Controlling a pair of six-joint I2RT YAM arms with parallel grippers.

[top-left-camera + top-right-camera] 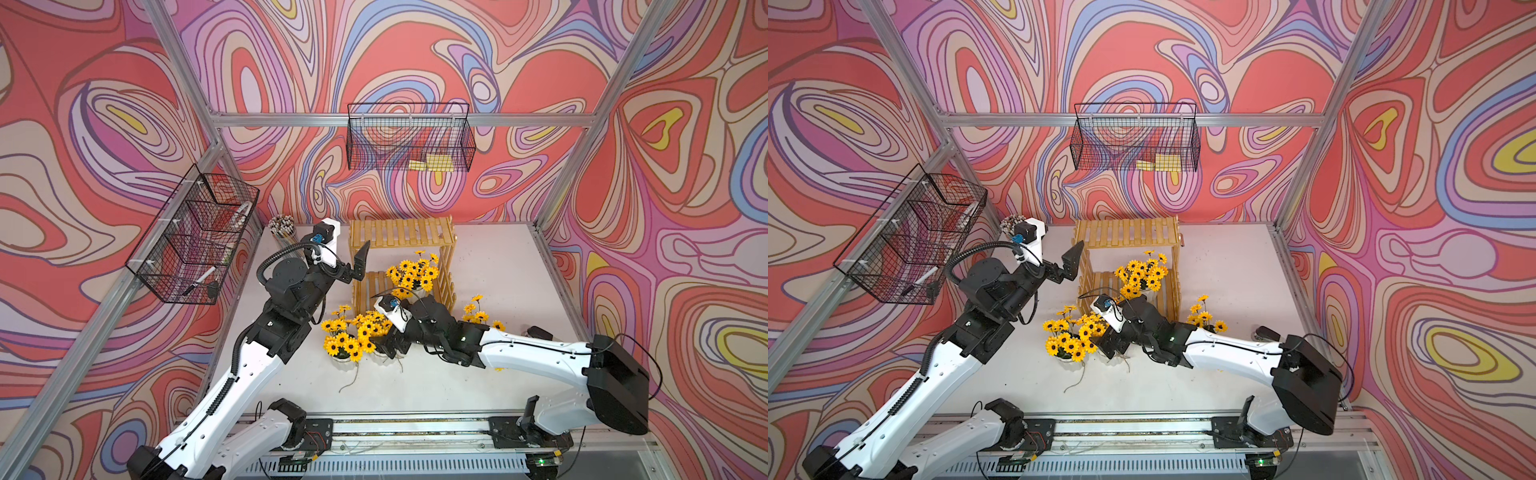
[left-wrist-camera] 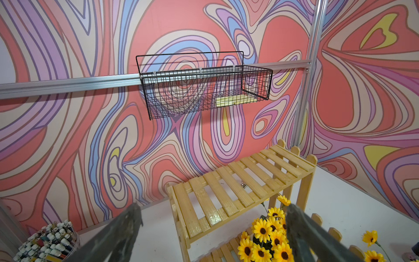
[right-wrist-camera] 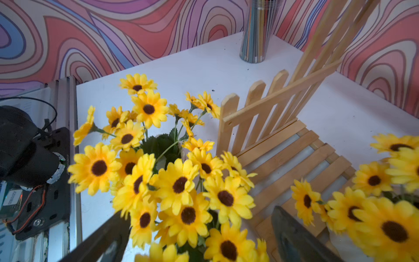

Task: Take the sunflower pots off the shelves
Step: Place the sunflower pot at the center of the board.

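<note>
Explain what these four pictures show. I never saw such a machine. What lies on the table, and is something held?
This is a robot with two arms at a table. Two pictures look down from above; two come from cameras on the wrists. The left tool is open and empty beside the wooden shelves. One sunflower pot stands on the lower shelf; a second pot and a third pot stand on the table. The right tool straddles a fourth bunch; it is open and grips nothing. The pencil cup stands at the back.

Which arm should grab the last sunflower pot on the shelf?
Left, probably. The left gripper is open, empty and facing the shelves, where the last sunflower pot sits. The right gripper is low among flowers on the table.
</note>
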